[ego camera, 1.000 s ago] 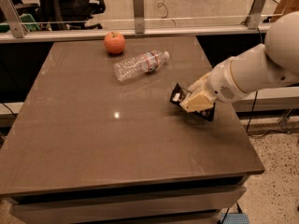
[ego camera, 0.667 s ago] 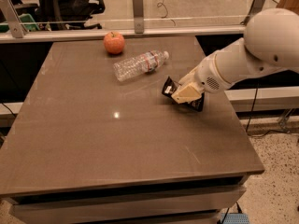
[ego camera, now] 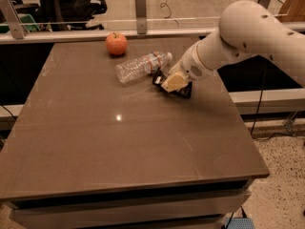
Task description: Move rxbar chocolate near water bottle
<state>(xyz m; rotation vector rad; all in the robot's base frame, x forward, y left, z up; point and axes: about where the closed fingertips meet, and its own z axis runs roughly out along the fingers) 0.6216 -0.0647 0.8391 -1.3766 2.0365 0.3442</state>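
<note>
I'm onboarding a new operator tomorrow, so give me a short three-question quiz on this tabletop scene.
1. Fill in: the tool, just beside the cap end of the bottle, grips the black ___.
2. True or false: the bottle stands upright.
3. Which sits nearest the far edge of the table? A) the apple B) the bottle C) the tool

Key: 1. snack bar. 2. False, it lies on its side. 3. A.
</note>
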